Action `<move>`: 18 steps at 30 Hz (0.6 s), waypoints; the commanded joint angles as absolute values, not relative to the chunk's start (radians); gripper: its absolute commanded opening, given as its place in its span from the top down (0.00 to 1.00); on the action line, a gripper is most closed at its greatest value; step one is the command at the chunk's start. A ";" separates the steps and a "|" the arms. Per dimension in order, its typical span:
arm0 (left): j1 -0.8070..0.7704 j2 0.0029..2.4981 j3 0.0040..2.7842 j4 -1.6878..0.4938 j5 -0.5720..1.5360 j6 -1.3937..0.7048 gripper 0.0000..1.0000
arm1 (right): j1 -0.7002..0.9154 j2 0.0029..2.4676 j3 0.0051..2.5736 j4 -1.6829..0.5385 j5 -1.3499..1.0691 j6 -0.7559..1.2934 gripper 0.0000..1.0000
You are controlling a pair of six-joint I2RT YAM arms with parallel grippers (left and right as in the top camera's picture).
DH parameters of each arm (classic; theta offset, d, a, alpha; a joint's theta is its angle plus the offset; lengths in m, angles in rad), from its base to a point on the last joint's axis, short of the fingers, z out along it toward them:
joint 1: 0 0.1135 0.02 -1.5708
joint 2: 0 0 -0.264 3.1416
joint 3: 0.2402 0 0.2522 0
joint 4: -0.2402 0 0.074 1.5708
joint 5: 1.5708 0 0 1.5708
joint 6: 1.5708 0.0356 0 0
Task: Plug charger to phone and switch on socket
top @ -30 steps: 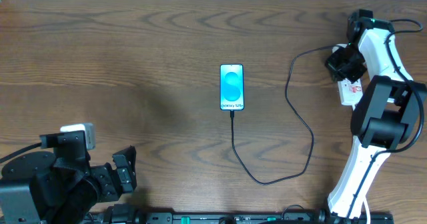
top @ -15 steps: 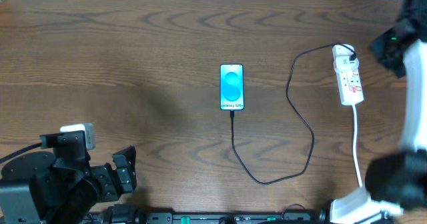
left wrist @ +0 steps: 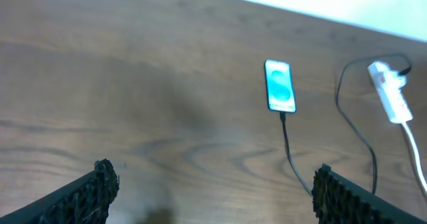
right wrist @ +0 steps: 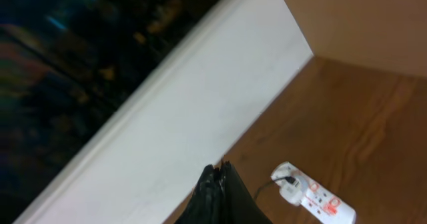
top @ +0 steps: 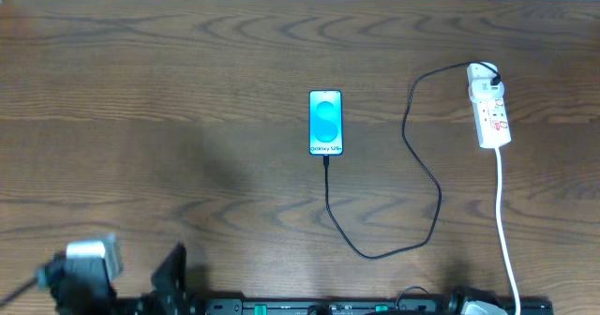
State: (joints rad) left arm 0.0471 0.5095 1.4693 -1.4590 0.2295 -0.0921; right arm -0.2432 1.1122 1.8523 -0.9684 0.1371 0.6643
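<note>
1. The left claw (left wrist: 213, 194) gapes wide and empty over the brown wooden surface (left wrist: 133, 84).
2. The right claw (right wrist: 217, 184) is pinched closed on nothing.
3. The slim black-framed smartphone (top: 325, 122) lies mid-surface. The thin black charger cable (top: 439, 198) runs from its near edge to the white elongated power strip (top: 489, 116) at the right.

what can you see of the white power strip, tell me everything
The socket is a white, plastic-looking power strip with small red marks, lying flat at the far right of the table, running front to back. The black charger cable joins its far end; its white cord trails off the near end. Nothing grips it.
</note>
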 commanded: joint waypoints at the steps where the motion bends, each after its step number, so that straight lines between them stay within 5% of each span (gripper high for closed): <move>1: 0.051 0.414 1.477 -1.458 0.219 -0.083 0.06 | -0.241 1.046 1.853 -0.986 0.078 0.615 0.99; 18: 0.051 0.107 1.477 -1.467 0.219 -0.083 0.06 | -0.241 0.950 1.853 -1.000 -0.162 0.615 0.99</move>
